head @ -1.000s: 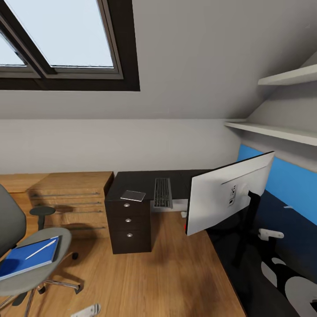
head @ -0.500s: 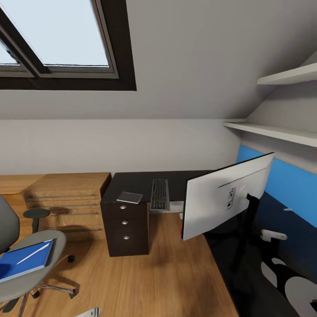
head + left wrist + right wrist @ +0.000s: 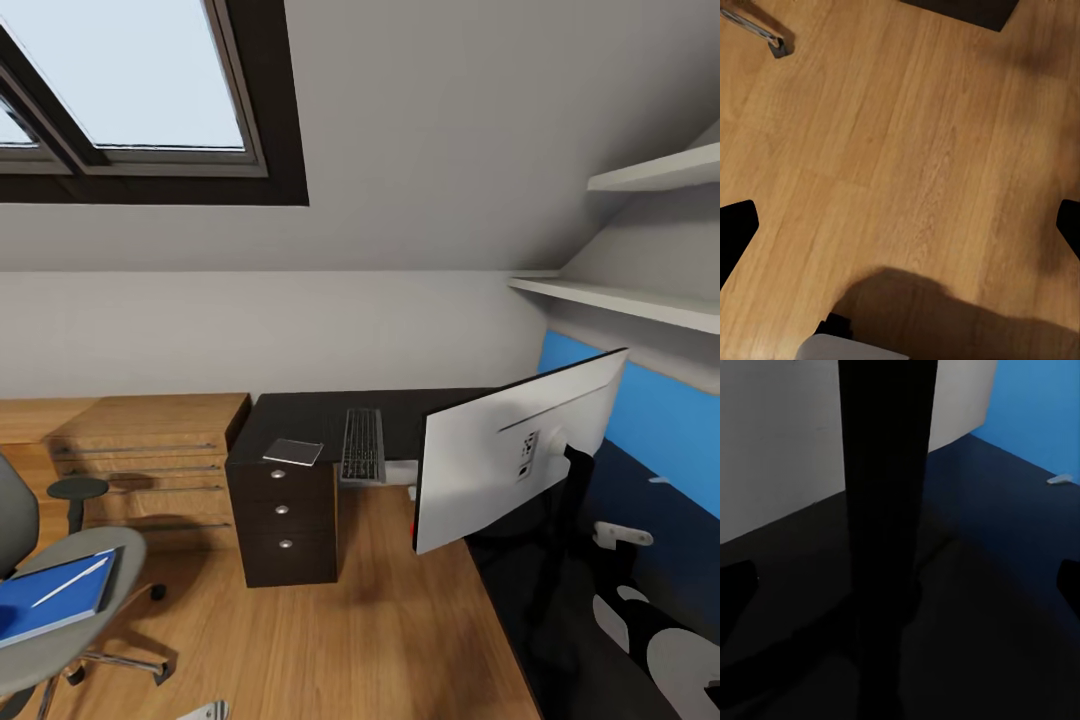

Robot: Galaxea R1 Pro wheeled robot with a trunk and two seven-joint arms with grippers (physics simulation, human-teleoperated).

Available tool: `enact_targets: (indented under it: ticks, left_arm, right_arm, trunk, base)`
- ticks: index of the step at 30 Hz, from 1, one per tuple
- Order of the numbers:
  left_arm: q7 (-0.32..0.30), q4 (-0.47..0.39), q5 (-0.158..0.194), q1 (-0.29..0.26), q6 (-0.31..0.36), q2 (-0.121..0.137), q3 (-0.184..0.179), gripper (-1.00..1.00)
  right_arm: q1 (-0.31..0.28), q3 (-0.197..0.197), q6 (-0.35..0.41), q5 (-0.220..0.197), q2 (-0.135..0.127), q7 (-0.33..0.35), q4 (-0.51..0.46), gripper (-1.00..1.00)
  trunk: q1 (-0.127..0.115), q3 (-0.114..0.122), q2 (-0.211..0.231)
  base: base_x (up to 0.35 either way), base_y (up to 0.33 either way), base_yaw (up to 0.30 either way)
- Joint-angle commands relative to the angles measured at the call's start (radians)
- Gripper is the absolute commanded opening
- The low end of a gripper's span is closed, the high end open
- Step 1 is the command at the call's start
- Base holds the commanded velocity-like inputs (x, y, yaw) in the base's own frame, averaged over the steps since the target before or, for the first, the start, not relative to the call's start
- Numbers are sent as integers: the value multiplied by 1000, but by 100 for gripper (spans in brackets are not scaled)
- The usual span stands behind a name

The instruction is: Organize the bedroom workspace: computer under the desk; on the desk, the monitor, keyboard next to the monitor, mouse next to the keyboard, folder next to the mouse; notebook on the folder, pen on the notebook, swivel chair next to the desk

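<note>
Black desk (image 3: 300, 412), one monitor (image 3: 500, 460), one keyboard (image 3: 363, 445), one folder (image 3: 50, 607)

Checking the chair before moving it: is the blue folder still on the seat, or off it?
On it. The folder lies flat on the swivel chair seat, the pen resting across it.

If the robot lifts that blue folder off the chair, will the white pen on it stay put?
Probably not if tilted: the thin white pen lies loose on the flat bright blue folder and looks apt to roll or slide. The folder looks thin, so it may flex. The grey swivel chair on castors could roll if nudged.
</note>
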Motion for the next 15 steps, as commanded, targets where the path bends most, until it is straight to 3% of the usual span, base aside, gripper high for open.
enact_targets:
  ticks: [1, 15]
  left_arm:
    - [10, -1, 10, 0, 1, 1, -3, 100]
    - [11, 12, 10, 0, 1, 1, 0, 100]
  right_arm:
    - [-1, 9, -3, -4, 0, -6, 0, 100]
    - [-1, 7, -8, -3, 0, -2, 0, 100]
  trunk:
    - [0, -1, -1]
    - [0, -1, -1]
  base:
    - [22, 0, 0]
    - [3, 0, 0]
